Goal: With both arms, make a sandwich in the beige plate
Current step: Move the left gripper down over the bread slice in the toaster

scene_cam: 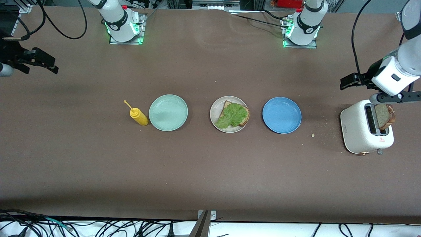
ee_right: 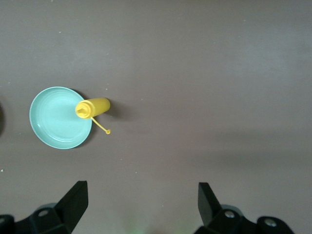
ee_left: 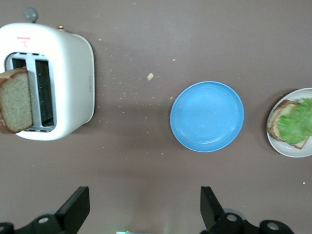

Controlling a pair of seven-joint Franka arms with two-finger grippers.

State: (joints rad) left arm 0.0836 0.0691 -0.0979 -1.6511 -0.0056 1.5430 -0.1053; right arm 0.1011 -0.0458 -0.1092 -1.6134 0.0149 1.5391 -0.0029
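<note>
The beige plate (scene_cam: 214, 107) stands in the middle of the row of plates. On it lies one slice of brown-crusted bread (scene_cam: 245, 121) with a ruffled green lettuce leaf (scene_cam: 232, 115) on top. A second bread slice (scene_cam: 384, 116) stands upright in a slot of the white toaster (scene_cam: 358, 131) at the left arm's end. My left gripper (scene_cam: 396, 97) hangs open and empty high up by the toaster. In the left wrist view (ee_left: 144, 195) its fingers frame bare table, with the toaster (ee_left: 68, 83), the slice (ee_left: 17, 100) and the beige plate (ee_left: 287, 151) farther off. My right gripper (scene_cam: 39, 61) waits open and empty at the right arm's end (ee_right: 142, 187).
A blue plate (scene_cam: 282, 115) stands between the beige plate and the toaster. A mint-green plate (scene_cam: 168, 112) and a yellow squeeze bottle (scene_cam: 138, 116) stand toward the right arm's end. Crumbs (scene_cam: 312, 135) lie beside the toaster.
</note>
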